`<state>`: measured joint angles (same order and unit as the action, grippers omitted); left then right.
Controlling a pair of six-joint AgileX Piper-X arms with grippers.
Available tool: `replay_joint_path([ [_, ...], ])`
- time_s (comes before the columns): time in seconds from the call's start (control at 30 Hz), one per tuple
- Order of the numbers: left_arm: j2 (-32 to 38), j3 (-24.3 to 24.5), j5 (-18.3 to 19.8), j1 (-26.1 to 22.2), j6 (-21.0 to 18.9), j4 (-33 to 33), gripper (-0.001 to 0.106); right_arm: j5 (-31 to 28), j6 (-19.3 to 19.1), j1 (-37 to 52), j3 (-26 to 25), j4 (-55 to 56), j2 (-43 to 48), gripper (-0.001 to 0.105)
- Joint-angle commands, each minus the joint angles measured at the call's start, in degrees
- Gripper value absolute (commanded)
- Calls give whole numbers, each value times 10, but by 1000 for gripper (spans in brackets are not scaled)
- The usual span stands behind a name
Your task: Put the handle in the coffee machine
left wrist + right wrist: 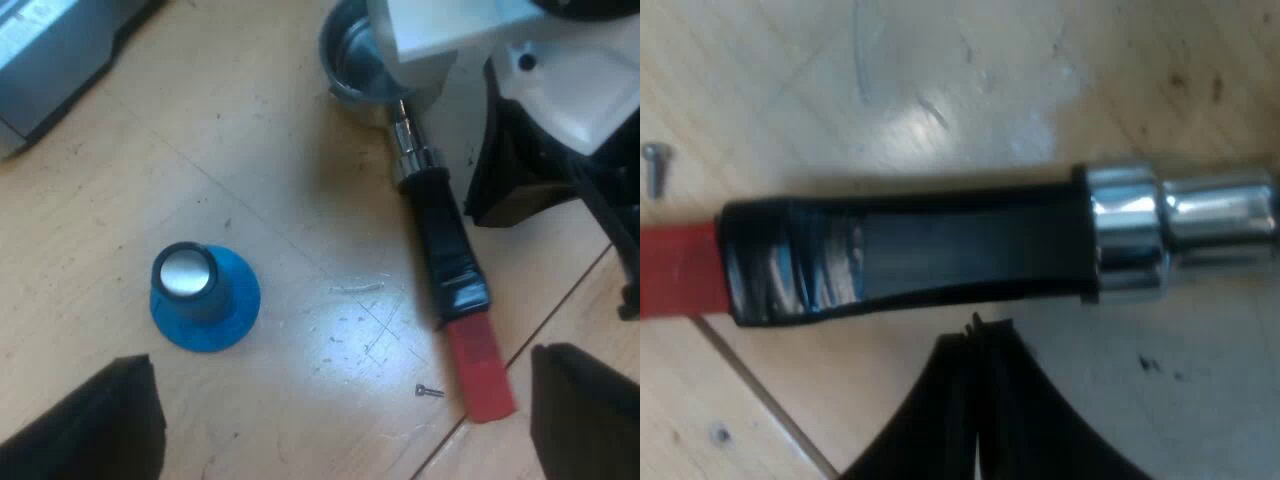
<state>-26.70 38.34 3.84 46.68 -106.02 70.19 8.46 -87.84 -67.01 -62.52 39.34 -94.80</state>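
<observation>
Holder point(352, 62) lies flat on the table point(100, 220), not yet lifted. The right gripper point(977, 330), fingers point(920, 425) pressed together and empty, hovers just beside its dark handle point(940, 255). The left gripper point(345, 365), spread wide, hangs near its red end, the tamper point(205, 298) well apart. The pick-up looks to be in hand: next the right fingers must open and straddle the handle.

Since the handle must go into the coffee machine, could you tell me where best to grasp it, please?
I'd grip the black handle mid-length, between red end and metal collar, from straight above, closing across it: it lies flat on the table, straight and slim there.
</observation>
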Motion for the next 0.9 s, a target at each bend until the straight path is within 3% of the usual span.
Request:
replay_joint_path([
  [0.03, 30, 7, -10, 3, -23, 22, 78, 12, -1, 0, -2, -30, 1, 0],
  [0.33, 76, 9, -12, 3, -34, 45, 78, -14, 33, 0, -2, -100, -4, 0],
  [0.67, 76, 9, -13, 3, -30, 35, 78, -26, 58, 0, -7, -62, 33, 0],
  [0.9, 76, 9, -13, 3, -30, 8, 78, -98, 58, 2, -7, -21, 92, 0],
])
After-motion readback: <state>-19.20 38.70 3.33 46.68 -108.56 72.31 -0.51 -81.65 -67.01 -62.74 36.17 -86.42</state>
